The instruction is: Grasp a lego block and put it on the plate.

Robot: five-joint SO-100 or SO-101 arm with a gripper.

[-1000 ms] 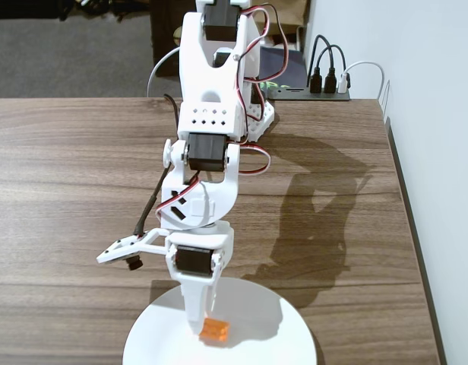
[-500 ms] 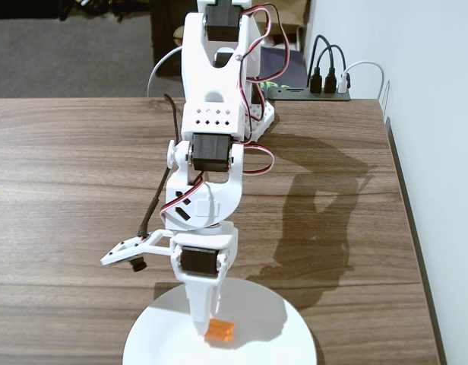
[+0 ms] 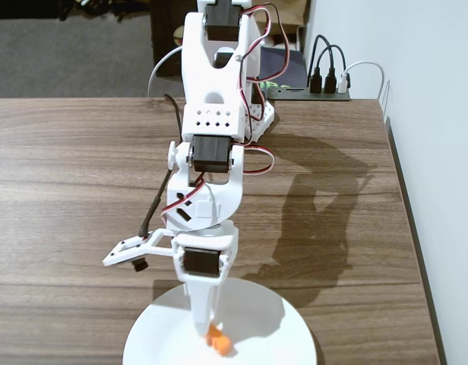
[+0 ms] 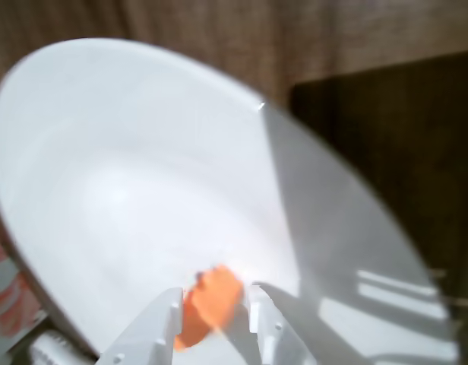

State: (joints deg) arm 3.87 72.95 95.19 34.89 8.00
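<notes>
Fixed view: white arm reaches toward the camera across a dark wood table, gripper pointing down over the plate.

Gripper: white, two fingers, tips low over the plate's surface. Fixed view shows the fingers as one narrow wedge, so the gap cannot be read there. Wrist view shows the gripper with both fingers rising from the bottom edge, set narrowly apart, the block between them.

Block: orange, small. Fixed view places it at the fingertips, just below and slightly right of them, over the plate's white surface. Wrist view shows the block between the two fingers, its upper end past the tips, blurred; the fingers flank it on both sides and appear to touch it. Whether it rests on the plate or hangs just above cannot be told.

Plate: white, round, glossy. It lies directly beneath the gripper and fills most of the wrist view ahead of the fingertips. Fixed view shows only its far part, cut by the bottom edge.

Shadow: the arm's, on the table to the gripper's right in the fixed view.

Power strip: far table edge, behind the arm, plugs inserted.
</notes>
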